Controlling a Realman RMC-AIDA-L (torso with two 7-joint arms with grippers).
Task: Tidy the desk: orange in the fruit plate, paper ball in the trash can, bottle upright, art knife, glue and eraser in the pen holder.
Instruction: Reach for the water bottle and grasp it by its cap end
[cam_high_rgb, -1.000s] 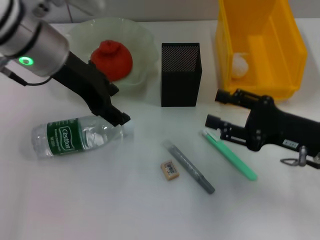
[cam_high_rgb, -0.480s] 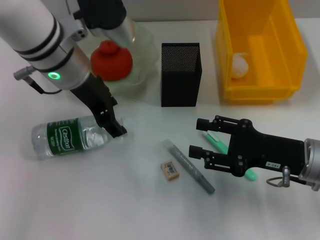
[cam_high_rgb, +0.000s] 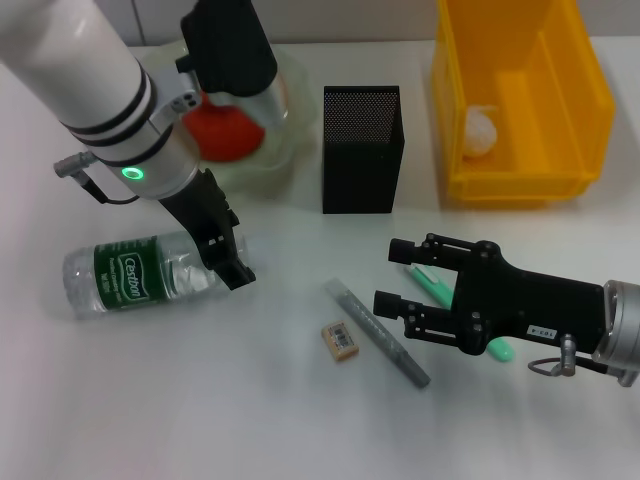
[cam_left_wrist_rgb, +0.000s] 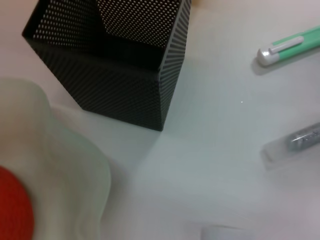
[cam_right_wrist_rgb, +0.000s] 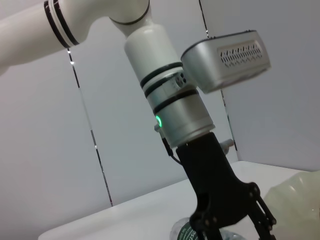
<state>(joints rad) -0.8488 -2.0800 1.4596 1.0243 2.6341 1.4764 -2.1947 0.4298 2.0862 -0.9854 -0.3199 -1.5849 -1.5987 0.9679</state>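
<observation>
From the head view, take the pen holder (cam_high_rgb: 362, 148) as your mark. Over the last second your left gripper (cam_high_rgb: 228, 259) came down from beside the fruit plate (cam_high_rgb: 280, 150) to the neck end of the bottle (cam_high_rgb: 140, 270), which lay on its side well to the left of the pen holder and nearer the robot. Its fingers sat against the clear plastic, but they had not closed on it. Your right gripper (cam_high_rgb: 392, 274) swung in from the yellow trash can (cam_high_rgb: 520, 95) side to hover in front of the pen holder, fingers spread, pointing at the grey art knife (cam_high_rgb: 378, 334) and the eraser (cam_high_rgb: 339, 340), with the green stick (cam_high_rgb: 495, 349) partly under it. The orange (cam_high_rgb: 225, 125) was in the plate and the paper ball (cam_high_rgb: 480, 128) in the trash can, so I judge righting the bottle and loading the holder remained.

The left wrist view showed the pen holder (cam_left_wrist_rgb: 115, 65) empty, the plate rim (cam_left_wrist_rgb: 75, 170) beside it, and the green stick (cam_left_wrist_rgb: 290, 45) and knife (cam_left_wrist_rgb: 295, 142) beyond.

The right wrist view showed the left gripper (cam_right_wrist_rgb: 230, 220) lowered over the bottle label (cam_right_wrist_rgb: 187, 232).
</observation>
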